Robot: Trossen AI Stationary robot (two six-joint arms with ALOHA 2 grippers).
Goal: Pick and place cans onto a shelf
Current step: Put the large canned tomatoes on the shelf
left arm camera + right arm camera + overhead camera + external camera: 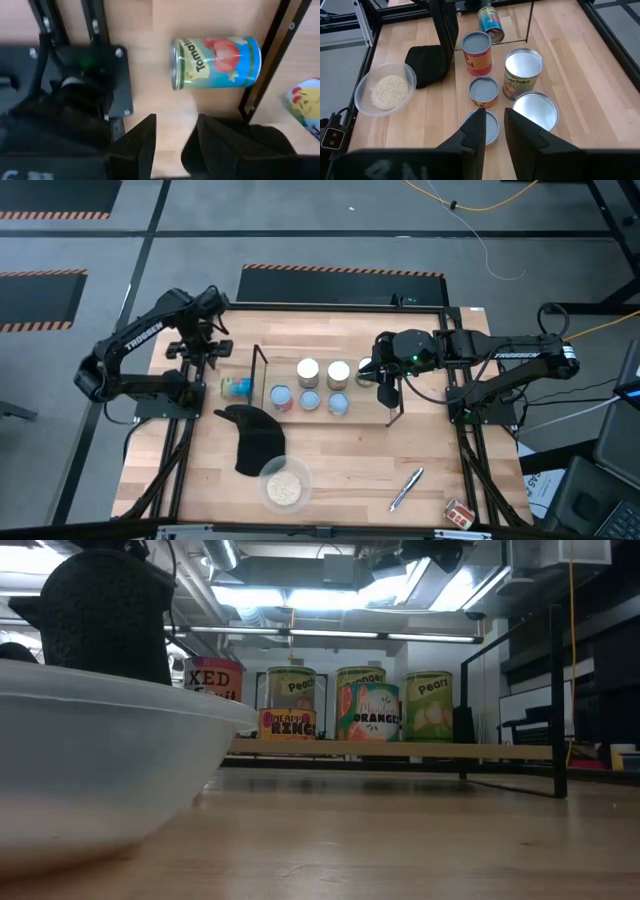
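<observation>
Left gripper (172, 140): narrowly parted, empty; tomato can (215, 62) lies ahead. Right gripper (494, 131): narrowly parted, empty, above shelf (262, 370) cans.

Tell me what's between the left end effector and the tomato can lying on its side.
Only bare wood. In the left wrist view the left end effector points at the tomato can with open tabletop between them; the high view agrees.

The high view is looking down at a slant on the whole table. The low view is sitting at tabletop height, close behind a clear bowl (100, 760) filling its left, perhaps touching it. Both wrist views are sharing the tomato can (215, 62).
</observation>
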